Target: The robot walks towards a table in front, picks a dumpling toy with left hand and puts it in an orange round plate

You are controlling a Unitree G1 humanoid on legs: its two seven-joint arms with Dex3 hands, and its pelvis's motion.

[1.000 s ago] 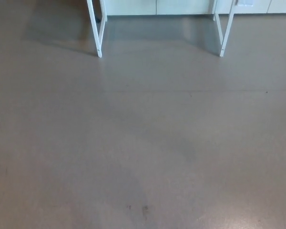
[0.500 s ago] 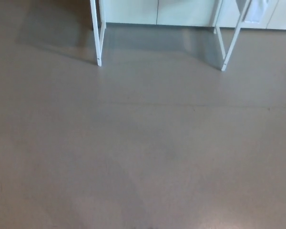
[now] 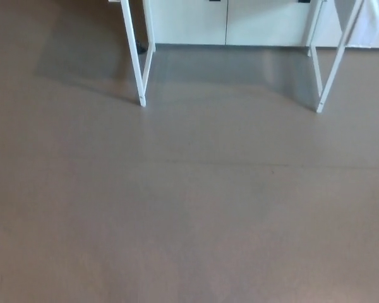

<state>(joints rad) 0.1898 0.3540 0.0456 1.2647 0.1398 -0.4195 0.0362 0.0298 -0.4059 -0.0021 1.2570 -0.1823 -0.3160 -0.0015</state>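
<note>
Floor [image 3: 189, 214]: brown-grey and smooth. It fills almost the whole head view. A thin line runs across it from side to side, about halfway up.

Table legs on the left [image 3: 139, 57]: white and thin. Two of them slant together and meet at one foot on the floor.

Table legs on the right [image 3: 325, 69]: white and thin too. They also slant together down to one foot. They stand well apart from the left pair.

Tabletop: it is cut off above the top edge, so only the legs show.

Shadow [image 3: 88, 57]: a darker patch lies on the floor under the table, by the left legs.

Cupboards [image 3: 227, 22]: pale doors stand along the wall behind the table legs.

Left hand: not in the picture, so I cannot tell if it is open or closed, or if it has hold of anything.

Right hand: not in the picture either, so I cannot tell.

Dumpling toy: I cannot see where it is.

Orange round plate: I cannot see it either.
</note>
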